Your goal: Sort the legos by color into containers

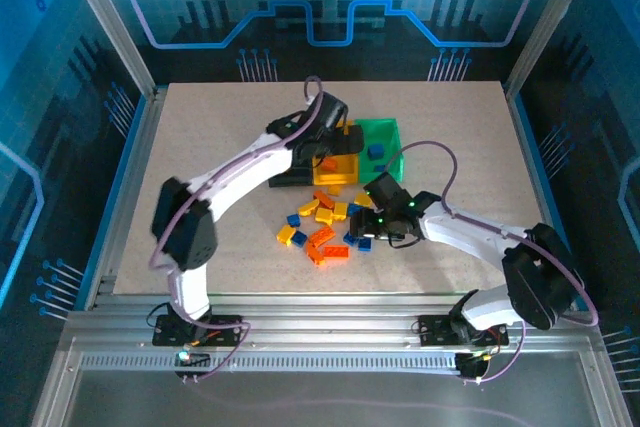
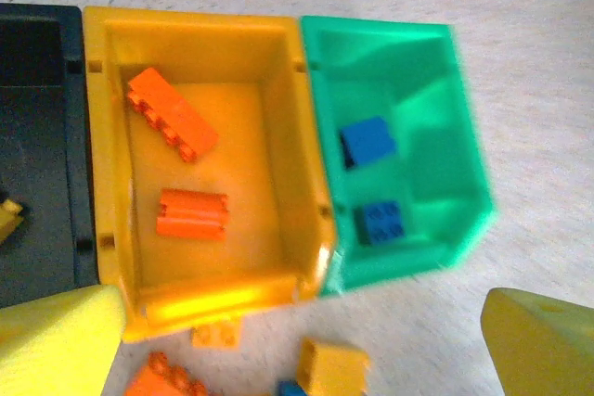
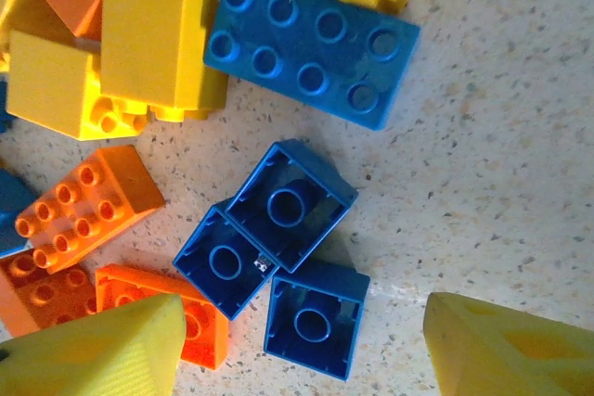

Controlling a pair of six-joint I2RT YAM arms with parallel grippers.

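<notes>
Left claw point(image 2: 302, 340) hangs wide & empty over the yellow bin point(image 2: 290, 136) mid tabletop point(image 1: 460, 117), right claw point(image 3: 302, 350) spread above the blue legos point(image 3: 288, 201) toward the near edge, but they're touching, so imo it could grab two or shove neighbours.

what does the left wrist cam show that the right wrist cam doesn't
Left wrist adds: the black bin, the yellow bin holding two orange bricks, and the green bin holding two blue bricks. Right wrist adds: a long blue brick studs up and three small blue bricks lying hollow side up. Both: the speckled table, loose yellow bricks, loose orange bricks, and an open pincer: left pincer, right pincer.
</notes>
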